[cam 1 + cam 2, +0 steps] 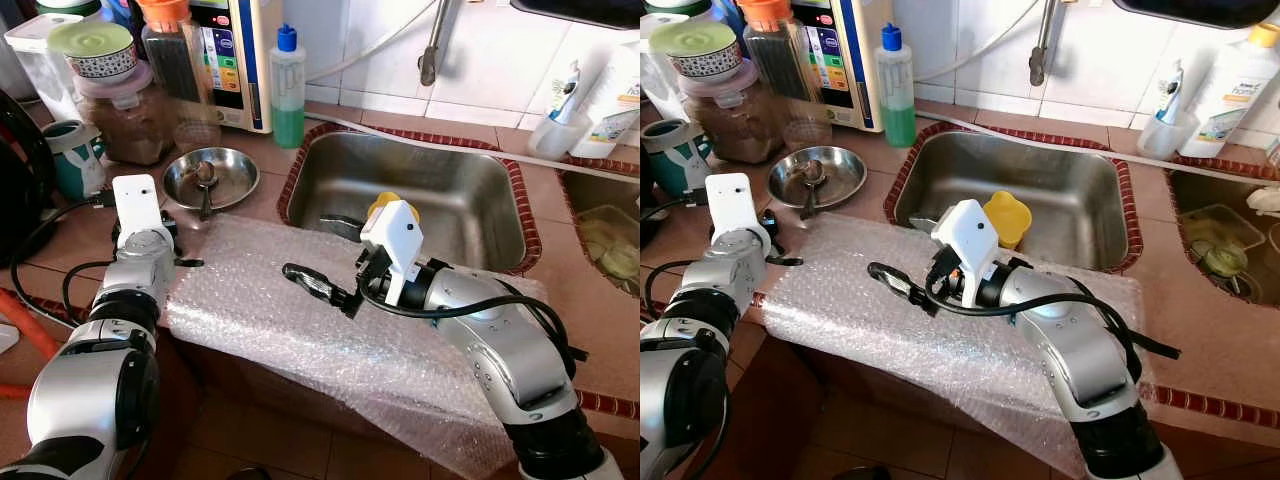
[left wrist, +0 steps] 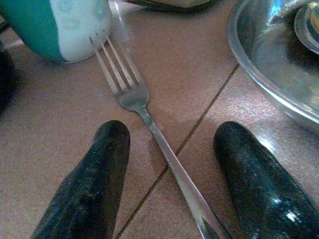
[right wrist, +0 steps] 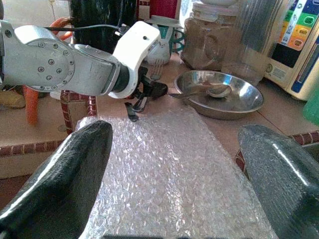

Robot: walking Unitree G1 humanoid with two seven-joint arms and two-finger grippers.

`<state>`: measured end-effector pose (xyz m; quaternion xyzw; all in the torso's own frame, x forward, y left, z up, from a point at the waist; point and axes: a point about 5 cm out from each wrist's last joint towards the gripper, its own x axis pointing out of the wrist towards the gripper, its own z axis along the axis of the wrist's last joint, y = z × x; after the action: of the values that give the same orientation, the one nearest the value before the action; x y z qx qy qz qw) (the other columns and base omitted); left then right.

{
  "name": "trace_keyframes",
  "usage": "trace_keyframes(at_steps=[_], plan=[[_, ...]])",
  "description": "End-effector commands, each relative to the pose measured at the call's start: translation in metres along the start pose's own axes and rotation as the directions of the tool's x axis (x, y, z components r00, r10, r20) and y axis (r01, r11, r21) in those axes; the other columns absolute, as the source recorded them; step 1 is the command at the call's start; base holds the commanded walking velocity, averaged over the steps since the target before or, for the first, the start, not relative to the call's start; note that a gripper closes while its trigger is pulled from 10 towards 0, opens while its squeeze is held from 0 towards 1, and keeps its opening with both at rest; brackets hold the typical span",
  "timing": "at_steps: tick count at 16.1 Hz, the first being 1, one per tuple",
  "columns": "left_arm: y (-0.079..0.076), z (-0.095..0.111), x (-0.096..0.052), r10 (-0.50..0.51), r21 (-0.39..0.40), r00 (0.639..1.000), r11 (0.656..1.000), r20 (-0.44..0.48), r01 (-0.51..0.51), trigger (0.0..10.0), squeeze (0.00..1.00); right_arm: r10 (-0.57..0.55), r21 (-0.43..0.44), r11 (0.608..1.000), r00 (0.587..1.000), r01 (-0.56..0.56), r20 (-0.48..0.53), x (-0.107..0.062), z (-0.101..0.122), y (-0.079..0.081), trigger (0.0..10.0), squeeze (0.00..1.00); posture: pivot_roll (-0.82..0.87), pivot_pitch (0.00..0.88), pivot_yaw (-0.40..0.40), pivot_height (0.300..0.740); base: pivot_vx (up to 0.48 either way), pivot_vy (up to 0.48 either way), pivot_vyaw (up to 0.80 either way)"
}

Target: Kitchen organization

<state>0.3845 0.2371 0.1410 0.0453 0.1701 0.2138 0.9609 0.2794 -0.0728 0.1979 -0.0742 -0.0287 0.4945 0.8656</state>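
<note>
Two grippers work over a tiled kitchen counter (image 1: 590, 340). The left gripper (image 2: 169, 174) sits at the left of the head views, low over the tiles just beside the upper-left corner of a bubble wrap sheet (image 1: 300, 320); in those views its own white wrist housing hides the fingers and whatever lies beneath them. The left wrist view supplies the detail: two black fingers (image 2: 94, 179) spread wide apart with a fork (image 2: 144, 114) lying flat between them, touching neither, so nothing is held. The fork's long axis runs diagonally across that picture — tines toward the upper left, close to a teal-and-white mug (image 2: 60, 25), handle toward the lower right, where its end is cut off by the frame edge. The rim of a steel bowl (image 1: 211, 178) enters at the upper right; a spoon (image 1: 205, 185) rests in this bowl.

The right gripper (image 1: 315, 285) hovers above the middle of the bubble wrap, pointing toward the picture's left. Its fingers (image 3: 65, 179) stand wide apart in the right wrist view — empty.

Behind, in the steel sink (image 1: 420, 195), a yellow cup (image 1: 1007, 217) is partly hidden by the right wrist. Jars (image 1: 125, 100) and a green bottle (image 1: 287, 95) line the upper left; their labels are too small to read.
</note>
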Motion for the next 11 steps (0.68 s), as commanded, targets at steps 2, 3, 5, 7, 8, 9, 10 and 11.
trace_keyframes(at_steps=[2, 3, 5, 7, 8, 9, 10, 11], plan=[[0.006, -0.0263, 0.0001, 0.015, 0.039, 0.995, 0.999, -0.095, -0.011, 0.0, 0.0, -0.007, -0.01, 1.0, 1.0, 0.007, 0.003, -0.0019, 0.0016, 0.0014, 10.0, 0.0, 0.02, 0.105, 0.033, 0.74, 0.0, 0.0, 0.0], [0.0058, -0.027, 0.0, 0.011, 0.043, 0.996, 0.999, -0.092, -0.007, 0.0, 0.0, -0.006, -0.01, 1.0, 1.0, 0.007, 0.003, -0.002, 0.0015, 0.0014, 10.0, 0.0, 0.02, 0.106, 0.032, 0.74, 0.0, 0.0, 0.0], [0.0052, -0.0277, -0.0003, 0.012, 0.048, 0.996, 0.999, -0.09, -0.008, 0.0, 0.0, -0.007, -0.01, 1.0, 1.0, 0.007, 0.003, -0.0021, 0.0014, 0.0014, 10.0, 0.0, 0.02, 0.106, 0.032, 0.74, 0.0, 0.0, 0.0], [0.0056, -0.0302, -0.0005, 0.015, 0.049, 0.995, 0.999, -0.096, -0.011, 0.0, 0.0, -0.008, -0.011, 1.0, 1.0, 0.008, 0.001, -0.0024, 0.0013, 0.0008, 10.0, 0.0, 0.02, 0.105, 0.031, 0.74, 0.0, 0.0, 0.0], [0.0051, -0.0313, -0.0007, 0.01, 0.047, 0.995, 0.999, -0.098, -0.006, 0.0, 0.0, -0.008, -0.011, 1.0, 1.0, 0.008, 0.001, -0.0025, 0.0013, 0.0008, 10.0, 0.0, 0.02, 0.105, 0.031, 0.74, 0.0, 0.0, 0.0], [0.0048, -0.0333, -0.001, 0.006, 0.045, 0.995, 0.999, -0.101, -0.002, 0.0, 0.0, -0.008, -0.012, 1.0, 1.0, 0.008, 0.0, -0.0025, 0.001, 0.001, 10.0, 0.0, 0.02, 0.103, 0.032, 0.74, 0.0, 0.0, 0.0], [0.0041, -0.0341, -0.0012, 0.0, 0.035, 0.995, 0.999, -0.101, 0.004, 0.0, 0.0, -0.008, -0.012, 1.0, 1.0, 0.008, -0.001, -0.0025, 0.0011, 0.0008, 10.0, 0.0, 0.02, 0.103, 0.031, 0.74, 0.0, 0.0, 0.0], [0.0034, -0.0347, -0.0014, -0.004, 0.032, 0.995, 0.999, -0.102, 0.007, 0.0, 0.0, -0.007, -0.012, 1.0, 1.0, 0.007, -0.001, -0.0025, 0.001, 0.0008, 10.0, 0.0, 0.02, 0.103, 0.03, 0.74, 0.0, 0.0, 0.0]])
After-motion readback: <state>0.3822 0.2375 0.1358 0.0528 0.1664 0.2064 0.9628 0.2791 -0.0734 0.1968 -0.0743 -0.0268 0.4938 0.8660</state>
